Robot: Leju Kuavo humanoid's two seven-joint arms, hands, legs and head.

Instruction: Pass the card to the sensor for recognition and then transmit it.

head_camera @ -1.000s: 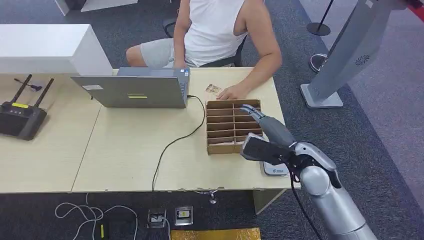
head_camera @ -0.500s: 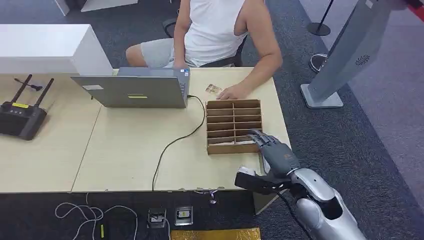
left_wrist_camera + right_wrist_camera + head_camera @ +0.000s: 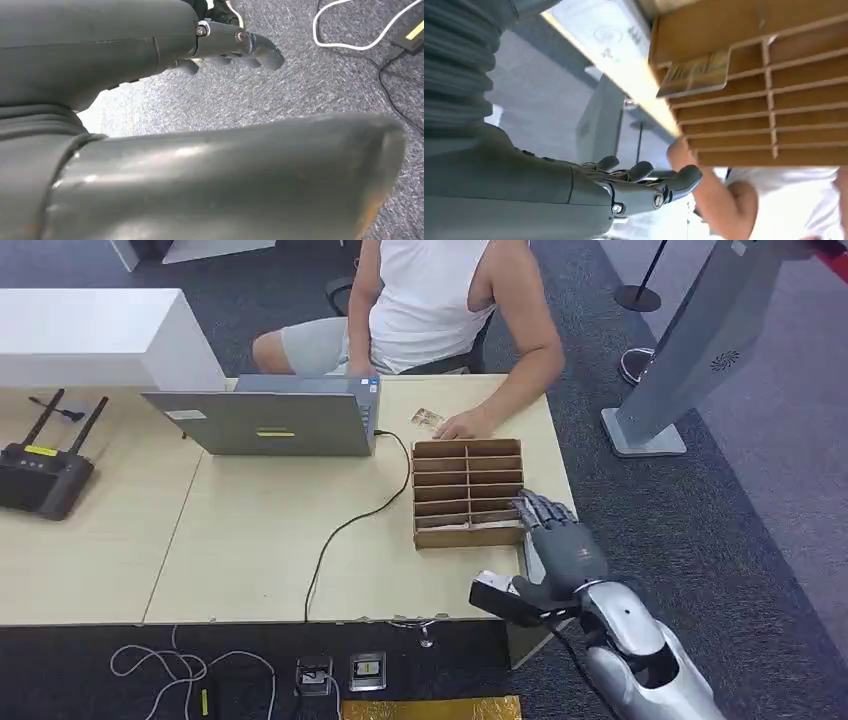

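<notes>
Cardboard organizer (image 3: 466,492) now sits beside the right hand (image 3: 560,545), withdrawn, fingers spread, holding nothing.

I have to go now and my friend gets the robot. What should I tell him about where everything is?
Right robot hand: open, empty, at the table's right edge beside the brown divider box.
Left robot hand: open, empty, hanging over the carpet.
A card leans in the box's end compartment nearest the robot. The sensor lies next to that end. Another card lies by the person's hand.
Done: cannot tell.
Left, it seems: pick up the boxed card, scan it, pass it on.
</notes>
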